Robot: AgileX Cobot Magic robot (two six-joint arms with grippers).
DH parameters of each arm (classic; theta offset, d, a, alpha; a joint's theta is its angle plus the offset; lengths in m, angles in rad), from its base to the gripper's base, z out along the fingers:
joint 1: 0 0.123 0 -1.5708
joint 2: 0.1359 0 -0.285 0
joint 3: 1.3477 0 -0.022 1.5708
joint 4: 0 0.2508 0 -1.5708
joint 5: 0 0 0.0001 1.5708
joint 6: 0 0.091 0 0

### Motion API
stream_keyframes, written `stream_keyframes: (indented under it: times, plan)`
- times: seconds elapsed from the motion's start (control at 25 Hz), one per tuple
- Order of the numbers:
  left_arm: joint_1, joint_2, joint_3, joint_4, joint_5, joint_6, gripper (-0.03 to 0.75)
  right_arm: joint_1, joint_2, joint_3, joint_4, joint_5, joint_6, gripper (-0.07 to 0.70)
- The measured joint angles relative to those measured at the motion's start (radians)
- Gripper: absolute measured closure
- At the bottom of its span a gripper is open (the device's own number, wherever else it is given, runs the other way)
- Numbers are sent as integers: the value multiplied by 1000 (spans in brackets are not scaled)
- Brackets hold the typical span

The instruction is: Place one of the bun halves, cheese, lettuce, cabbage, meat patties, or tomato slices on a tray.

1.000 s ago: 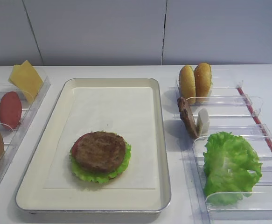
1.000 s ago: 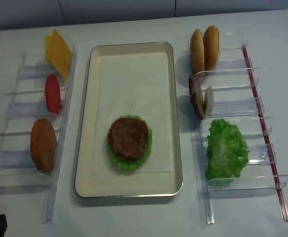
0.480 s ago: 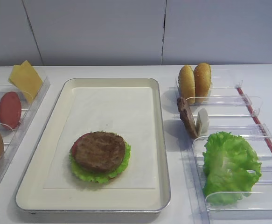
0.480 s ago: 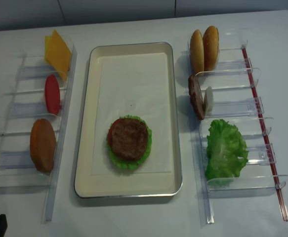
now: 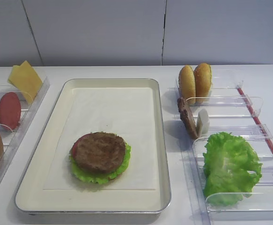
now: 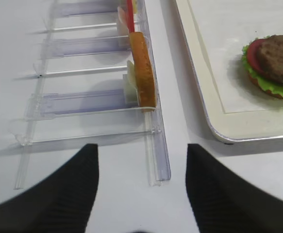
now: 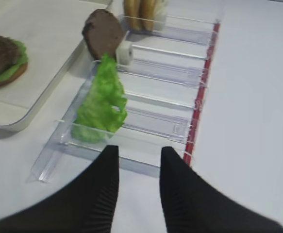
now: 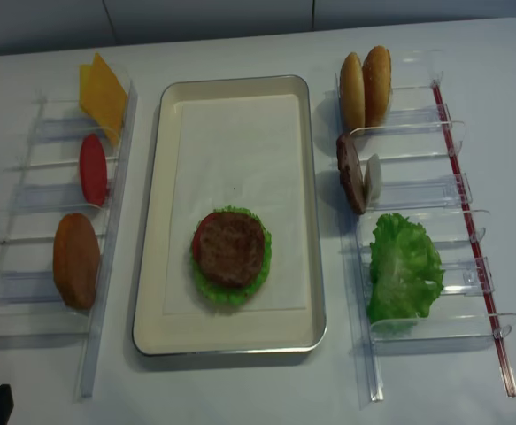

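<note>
1. Exterior high: tray holds a stack, meat patty over tomato slice and lettuce; right rack has bun halves, spare patty, loose lettuce leaf; cheese far left
2. Right wrist: right gripper jaws parted, nothing between, hovering just short of rack
3. Left wrist: left gripper jaws wide, empty, near left rack with upright breaded patty
4. Realsense: same layout, a gripper tip visible at bottom-left corner
</note>
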Motion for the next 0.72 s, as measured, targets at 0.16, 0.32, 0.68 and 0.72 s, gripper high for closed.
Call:
stream_keyframes:
  times: [0.16,0.32,0.68,0.72]
  plan:
    - [0,0,0,0,0,0,307,-148,0,0,0,0,2,390]
    - [0,0,0,0,0,0,307,-219,0,0,0,0,2,391]
    - [0,0,0,0,0,0,307,-219,0,0,0,0,2,426]
    - [0,0,0,6,0,0,307,-219,0,0,0,0,2,430]
